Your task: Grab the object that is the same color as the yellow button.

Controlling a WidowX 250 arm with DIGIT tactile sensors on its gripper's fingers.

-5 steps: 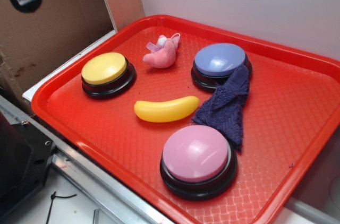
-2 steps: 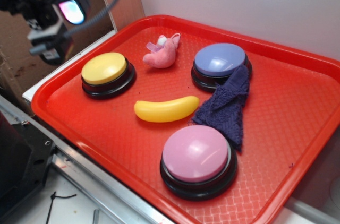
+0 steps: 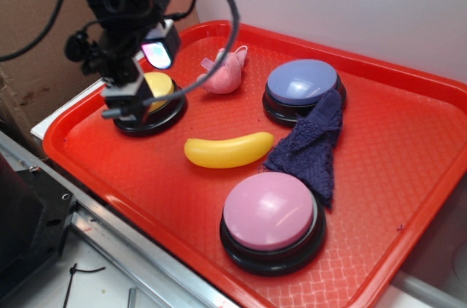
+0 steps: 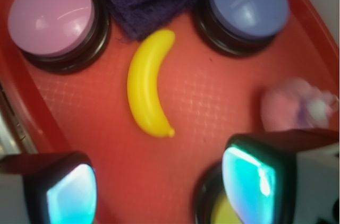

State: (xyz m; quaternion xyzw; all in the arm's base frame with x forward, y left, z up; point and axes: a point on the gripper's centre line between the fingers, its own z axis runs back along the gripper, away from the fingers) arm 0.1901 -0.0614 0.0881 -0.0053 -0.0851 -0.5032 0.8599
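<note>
The banana (image 3: 228, 149) lies untouched mid-tray (image 3: 408, 147) between the yellow button (image 3: 153, 89) and purple cloth (image 3: 310, 144); we see the fingers (image 4: 247, 179), spread and empty, newly arrived over that button, apparently short of the target.

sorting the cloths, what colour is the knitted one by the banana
Dark purple-blue knitted cloth, clearest in the exterior view.

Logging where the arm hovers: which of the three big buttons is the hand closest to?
The yellow button: the hand hangs right over it at the tray's left, while the pink button and blue button sit well clear.
</note>
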